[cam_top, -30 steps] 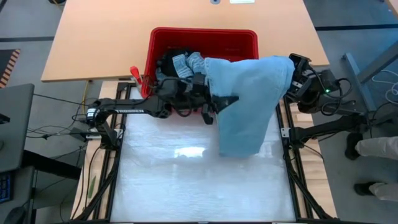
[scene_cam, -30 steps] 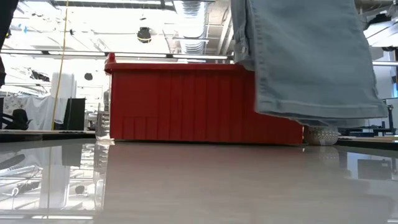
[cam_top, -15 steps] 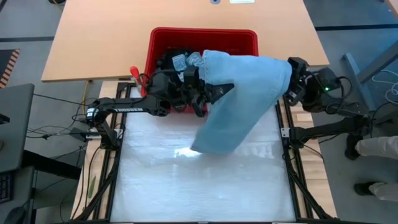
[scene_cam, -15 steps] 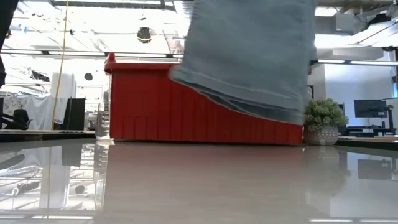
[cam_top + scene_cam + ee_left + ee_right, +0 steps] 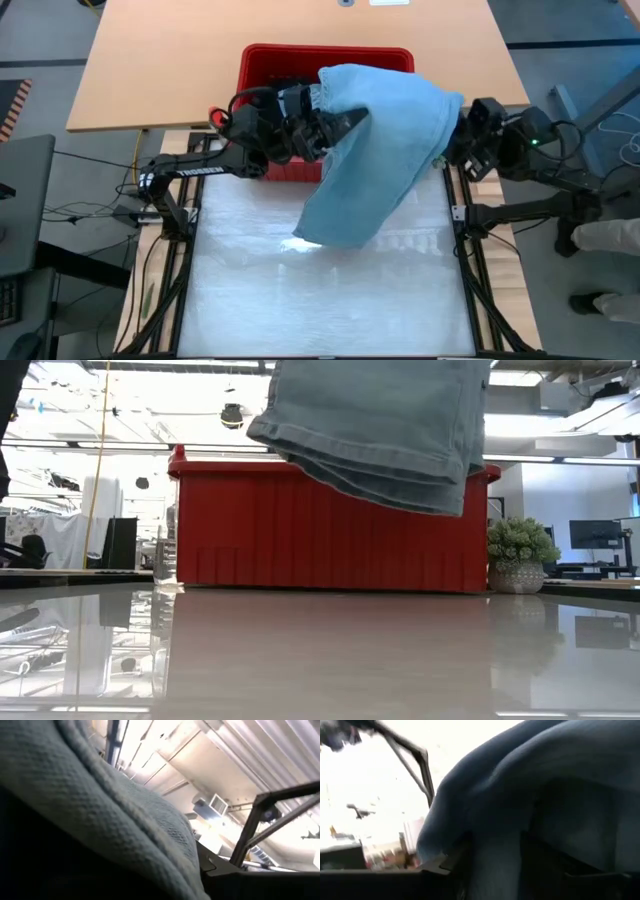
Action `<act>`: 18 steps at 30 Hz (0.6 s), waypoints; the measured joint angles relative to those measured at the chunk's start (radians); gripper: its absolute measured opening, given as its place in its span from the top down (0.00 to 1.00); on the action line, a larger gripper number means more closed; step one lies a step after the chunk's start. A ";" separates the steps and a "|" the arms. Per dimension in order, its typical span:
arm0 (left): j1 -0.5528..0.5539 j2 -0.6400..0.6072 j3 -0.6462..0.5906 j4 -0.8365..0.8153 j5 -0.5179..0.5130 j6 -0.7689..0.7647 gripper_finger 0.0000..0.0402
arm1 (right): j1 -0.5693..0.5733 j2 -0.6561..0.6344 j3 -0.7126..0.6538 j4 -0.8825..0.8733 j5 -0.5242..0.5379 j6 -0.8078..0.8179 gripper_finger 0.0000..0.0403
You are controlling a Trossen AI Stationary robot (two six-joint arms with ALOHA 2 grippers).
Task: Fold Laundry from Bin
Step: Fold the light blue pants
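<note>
While the left gripper (image 5: 335, 125) is closed on the jeans (image 5: 375, 150) at their 9 o'clock edge, they hang above the table (image 5: 320, 290), just at 6 o'clock of the bin (image 5: 262, 58). At 3 o'clock of the jeans is the right gripper (image 5: 455, 150); whether it grips, I cannot tell.

**Four viewpoints on one table**

The table is seen straight down from overhead in the high view. From table-top height, a level view is taken towards the far red rectangular plastic bin (image 5: 262, 62) (image 5: 330, 525). Both wrist views are pressed close against the light blue-grey soft garment (image 5: 110, 815) (image 5: 530, 795), also shared by the other views.
</note>
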 joint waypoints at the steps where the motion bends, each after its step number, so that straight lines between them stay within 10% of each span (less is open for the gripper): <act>1: 0.002 0.000 0.007 -0.025 -0.009 -0.025 0.99 | 0.003 -0.007 0.000 -0.031 0.000 -0.038 0.54; 18: 0.051 -0.002 0.020 -0.079 0.067 -0.282 1.00 | 0.033 0.011 0.057 -0.267 0.099 -0.504 0.69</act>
